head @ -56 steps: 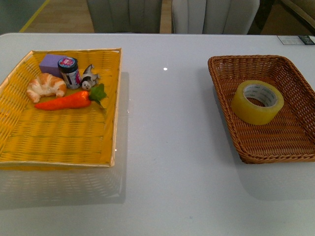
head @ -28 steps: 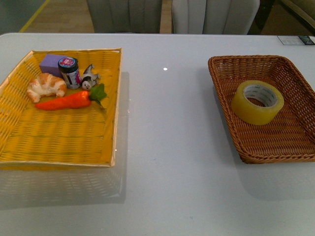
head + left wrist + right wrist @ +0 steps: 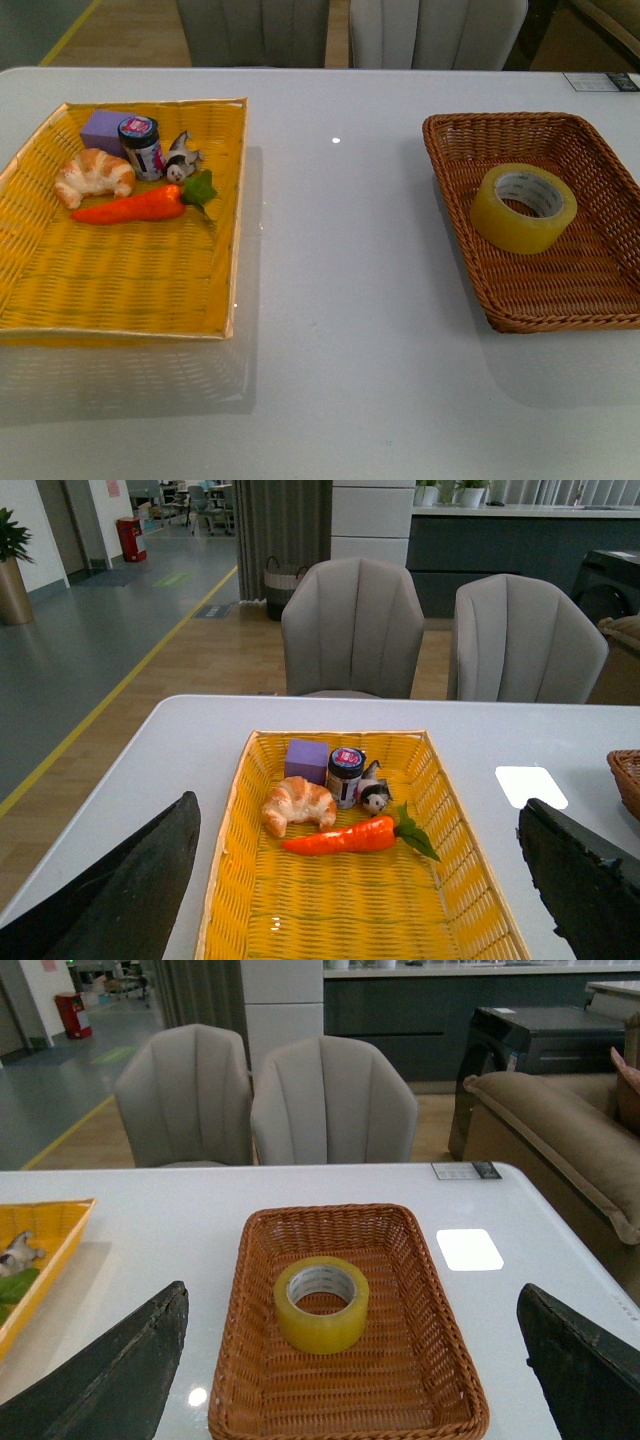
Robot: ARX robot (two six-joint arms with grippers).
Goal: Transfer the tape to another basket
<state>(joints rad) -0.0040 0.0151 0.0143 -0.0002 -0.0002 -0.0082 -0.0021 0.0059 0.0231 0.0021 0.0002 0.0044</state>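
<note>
The tape (image 3: 524,207), a wide roll of translucent yellowish packing tape with a white printed inner core, lies flat on its side inside the basket (image 3: 480,280), its open hole facing up. It rests on the woven floor, in the half nearer the far rim and apart from the walls. The basket is dark brown woven wicker, rectangular, with raised flared sides, standing on the white tabletop (image 3: 340,300).
</note>
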